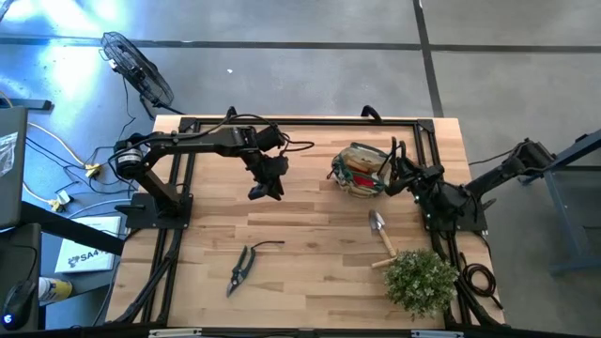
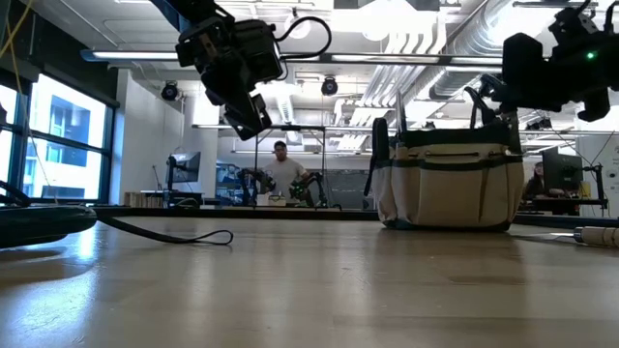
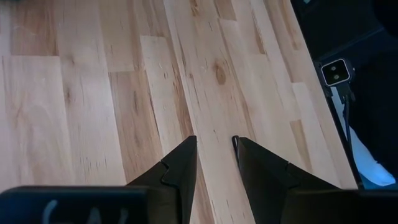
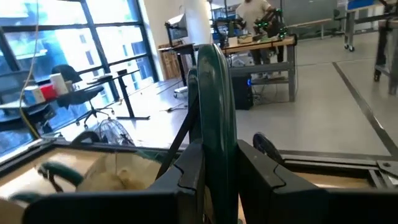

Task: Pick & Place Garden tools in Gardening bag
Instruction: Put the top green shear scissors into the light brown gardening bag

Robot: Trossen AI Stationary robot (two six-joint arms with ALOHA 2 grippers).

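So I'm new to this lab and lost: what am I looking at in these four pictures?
Two dark robot arms work at a wooden table. One picture looks straight down, one looks level across the tabletop, and two come from cameras on the arms' wrists. The left gripper hangs over bare wood, jaws slightly apart, holding nothing. The right gripper is clamped on the green loop handle of the gardening bag. On the table lie pruning shears, a trowel and a bushy green plant. A person stands in the room beyond.

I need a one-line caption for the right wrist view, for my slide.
Right gripper shut on the bag's green handle, above the open bag.
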